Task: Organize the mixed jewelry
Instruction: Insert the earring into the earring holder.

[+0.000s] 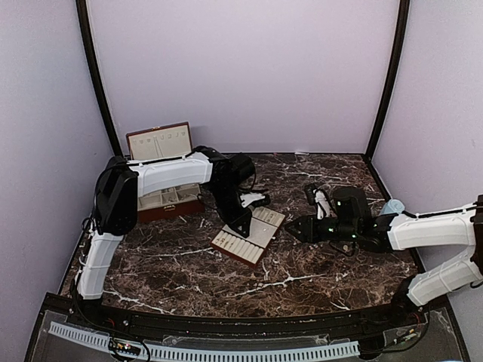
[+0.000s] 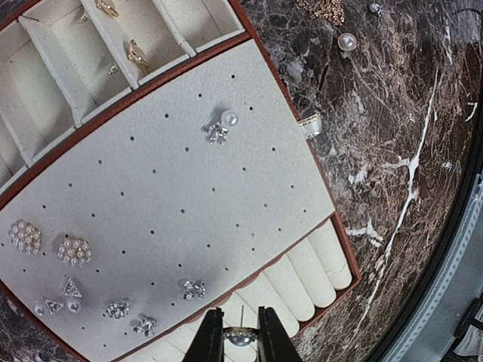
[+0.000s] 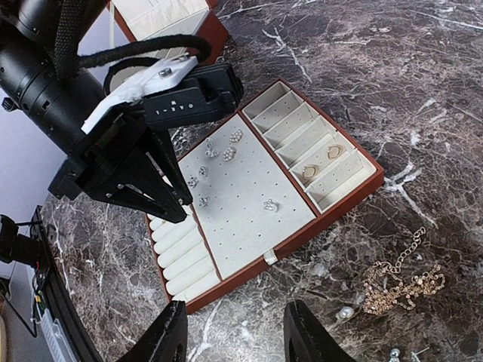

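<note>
Left wrist: gripper [image 2: 241,333] around pearl stud [image 2: 241,340]

The only marking is a short row of white characters on the black casing [image 3: 189,96] of the left arm [image 3: 45,68], in the right wrist view; it is too small to read.
</note>
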Available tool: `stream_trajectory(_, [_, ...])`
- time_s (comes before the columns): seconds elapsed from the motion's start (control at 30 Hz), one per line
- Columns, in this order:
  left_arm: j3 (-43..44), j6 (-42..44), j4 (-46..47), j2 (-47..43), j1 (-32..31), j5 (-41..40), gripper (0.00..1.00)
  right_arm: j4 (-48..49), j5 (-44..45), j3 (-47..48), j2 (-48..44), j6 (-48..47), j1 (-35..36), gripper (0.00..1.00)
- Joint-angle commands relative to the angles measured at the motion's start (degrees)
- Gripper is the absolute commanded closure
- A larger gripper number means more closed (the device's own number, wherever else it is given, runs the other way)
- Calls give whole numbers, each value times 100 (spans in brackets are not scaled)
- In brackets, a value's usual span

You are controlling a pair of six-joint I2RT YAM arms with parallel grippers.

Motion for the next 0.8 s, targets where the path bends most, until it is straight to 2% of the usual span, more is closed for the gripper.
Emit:
stream_trajectory(0.0, [197, 77, -217, 85, -36, 20, 90, 217, 100, 128, 33, 11, 59, 56])
stream_trajectory(0.77, [454, 143, -253, 342, -37, 66, 90, 230, 159, 68, 130, 22, 86, 56])
